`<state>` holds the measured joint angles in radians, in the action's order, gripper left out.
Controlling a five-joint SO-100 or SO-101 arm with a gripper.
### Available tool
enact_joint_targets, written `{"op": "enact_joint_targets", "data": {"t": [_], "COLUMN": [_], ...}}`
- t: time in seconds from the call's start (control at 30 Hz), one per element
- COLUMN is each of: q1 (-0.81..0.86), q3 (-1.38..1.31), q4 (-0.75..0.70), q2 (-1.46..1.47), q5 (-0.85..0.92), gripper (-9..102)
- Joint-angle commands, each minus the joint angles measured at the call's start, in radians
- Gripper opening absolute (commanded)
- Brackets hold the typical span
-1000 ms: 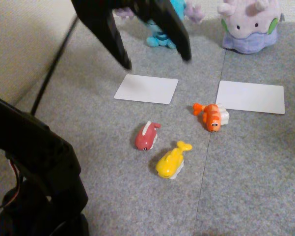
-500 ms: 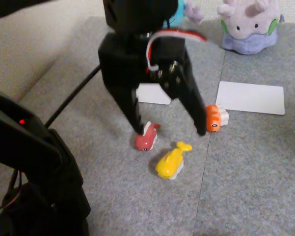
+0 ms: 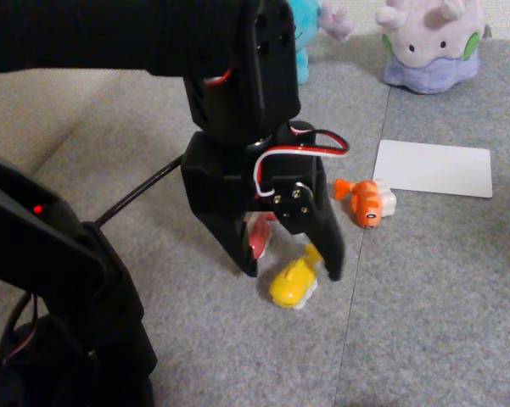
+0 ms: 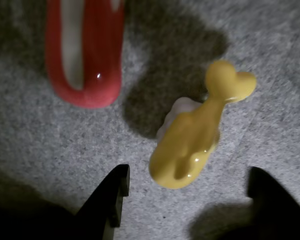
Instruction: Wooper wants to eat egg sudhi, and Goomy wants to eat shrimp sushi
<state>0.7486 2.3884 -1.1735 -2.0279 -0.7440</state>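
The yellow egg sudhi (image 3: 294,285) lies on the grey carpet, with its tail toward the back right. My gripper (image 3: 291,273) hangs just above it, open, one finger on each side. In the wrist view the egg sudhi (image 4: 192,137) sits between the two dark fingertips of the gripper (image 4: 189,197), untouched. The orange shrimp sushi (image 3: 369,202) rests to the right, near a white card (image 3: 433,167). Goomy (image 3: 428,42) stands at the back right. Wooper (image 3: 310,25) is at the back, mostly covered by the arm.
A red-and-white toy (image 3: 259,239) lies close to the left finger, and it is also at the upper left of the wrist view (image 4: 85,55). The arm's black base (image 3: 59,297) fills the lower left, with a cable (image 3: 136,191) running across the carpet.
The arm has swung forward and down from the back. Its open fingers, near the red toy half a second ago, now straddle the yellow toy.
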Motion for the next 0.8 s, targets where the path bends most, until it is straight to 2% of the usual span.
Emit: {"op": "enact_joint_targets", "data": {"t": [0.0,0.27,0.57,0.7,0.77], "q1": [-0.002,0.002,0.017,0.018,0.018], "q3": [0.006,0.012,0.009,0.008,0.005], "q4": [0.029,0.067,0.202,0.201,0.192], "q2": [-0.006,0.081,0.325,0.311,0.295], "q5": [-0.002,-0.021,-0.021,-0.021,-0.021], "gripper": [22,21,21,11,11]}}
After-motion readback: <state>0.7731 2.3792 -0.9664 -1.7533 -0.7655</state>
